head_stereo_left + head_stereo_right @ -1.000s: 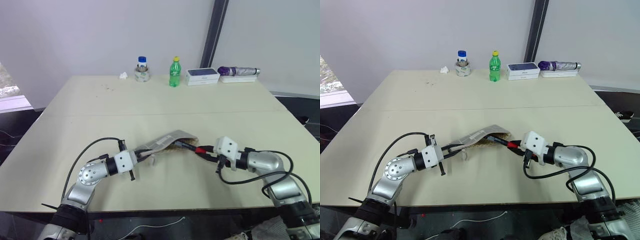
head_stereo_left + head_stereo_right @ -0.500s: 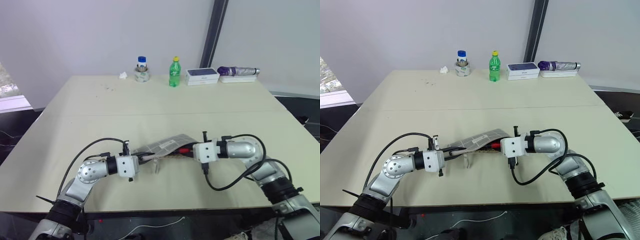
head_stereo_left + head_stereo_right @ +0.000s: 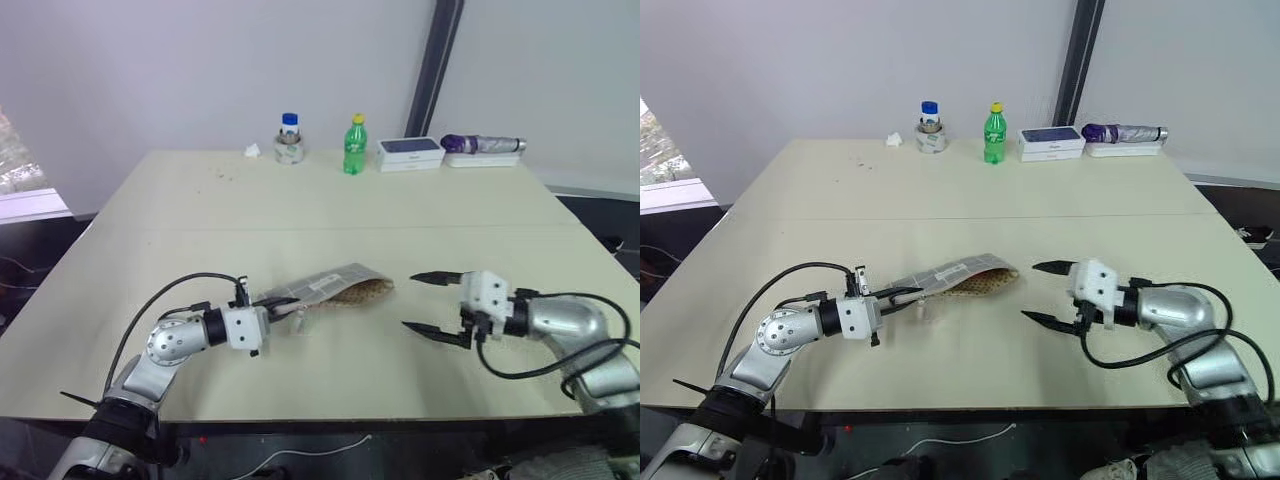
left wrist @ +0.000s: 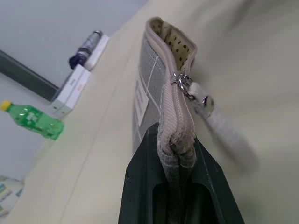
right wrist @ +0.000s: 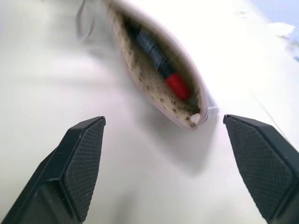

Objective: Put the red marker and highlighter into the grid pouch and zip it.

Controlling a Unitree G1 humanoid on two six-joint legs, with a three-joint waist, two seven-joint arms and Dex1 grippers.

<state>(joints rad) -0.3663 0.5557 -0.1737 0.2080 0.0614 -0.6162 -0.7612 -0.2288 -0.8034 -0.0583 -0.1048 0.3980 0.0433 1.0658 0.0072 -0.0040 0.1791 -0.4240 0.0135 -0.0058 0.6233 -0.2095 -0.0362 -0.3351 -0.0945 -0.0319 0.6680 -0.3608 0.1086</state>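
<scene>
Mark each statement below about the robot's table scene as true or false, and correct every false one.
1. The right gripper is shut on the red marker. False: its jaws stand wide apart with nothing between them, and the marker lies inside the grid pouch.
2. The left gripper pinches one end of the pouch. True.
3. The pouch is zipped fully closed. False: the end facing the right gripper gapes open.
4. A green bottle stands at the far edge of the table. True.
</scene>
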